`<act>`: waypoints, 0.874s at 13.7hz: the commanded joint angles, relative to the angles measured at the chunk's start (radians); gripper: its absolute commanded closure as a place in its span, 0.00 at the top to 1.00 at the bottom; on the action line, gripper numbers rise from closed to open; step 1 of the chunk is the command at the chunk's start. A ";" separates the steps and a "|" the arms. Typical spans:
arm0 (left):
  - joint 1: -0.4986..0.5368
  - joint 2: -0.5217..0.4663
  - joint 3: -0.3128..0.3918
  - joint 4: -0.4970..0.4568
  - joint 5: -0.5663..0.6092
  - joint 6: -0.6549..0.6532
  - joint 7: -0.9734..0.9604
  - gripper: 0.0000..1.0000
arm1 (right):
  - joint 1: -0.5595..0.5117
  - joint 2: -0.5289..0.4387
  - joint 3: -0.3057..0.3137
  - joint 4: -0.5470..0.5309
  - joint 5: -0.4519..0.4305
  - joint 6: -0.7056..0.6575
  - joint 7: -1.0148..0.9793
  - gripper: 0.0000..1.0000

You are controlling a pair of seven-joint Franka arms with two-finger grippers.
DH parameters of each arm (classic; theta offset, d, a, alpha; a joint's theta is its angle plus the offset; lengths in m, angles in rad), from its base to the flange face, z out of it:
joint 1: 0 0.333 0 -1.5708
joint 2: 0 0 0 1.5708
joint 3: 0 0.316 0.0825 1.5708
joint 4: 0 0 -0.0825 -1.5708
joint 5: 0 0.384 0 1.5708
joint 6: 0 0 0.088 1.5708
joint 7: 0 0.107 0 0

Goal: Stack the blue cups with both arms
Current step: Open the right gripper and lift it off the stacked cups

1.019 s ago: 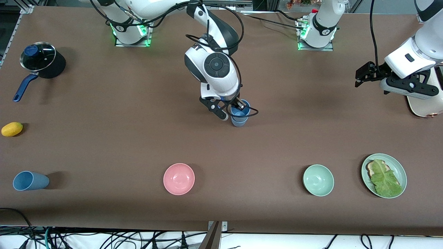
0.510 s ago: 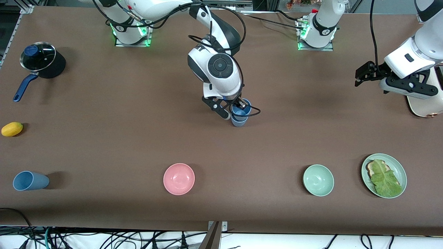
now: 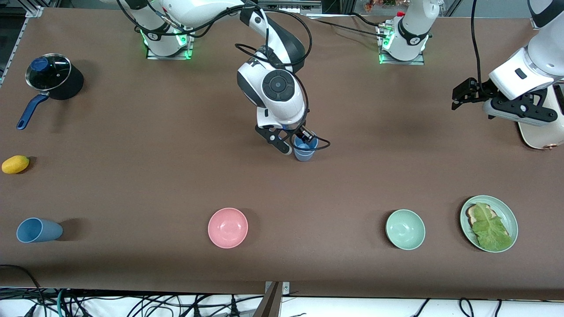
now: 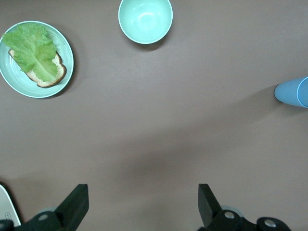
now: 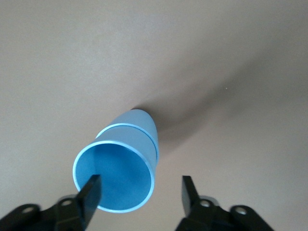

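the right gripper (image 5: 139,192) is open over the stacked cups (image 3: 305,149) at mid-table, one finger seems inside the rim. i should lift straight up, not tip them. the left gripper (image 4: 143,207) waits open above the table.
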 commanded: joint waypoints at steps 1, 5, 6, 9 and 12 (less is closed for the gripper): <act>0.000 0.004 0.003 0.021 -0.012 -0.025 0.006 1.00 | -0.020 -0.007 -0.004 0.030 0.006 -0.054 -0.033 1.00; 0.000 0.004 0.004 0.021 -0.012 -0.025 0.004 1.00 | -0.097 -0.077 -0.001 0.028 0.012 -0.199 -0.175 1.00; 0.000 0.004 0.003 0.021 -0.012 -0.025 0.004 1.00 | -0.114 -0.095 -0.001 0.027 0.014 -0.222 -0.227 1.00; 0.001 0.004 0.004 0.020 -0.010 -0.022 -0.003 1.00 | -0.151 -0.109 -0.001 0.025 0.003 -0.279 -0.290 1.00; 0.001 0.004 0.000 0.021 0.037 -0.016 -0.013 1.00 | -0.201 -0.148 -0.022 0.022 0.007 -0.389 -0.448 1.00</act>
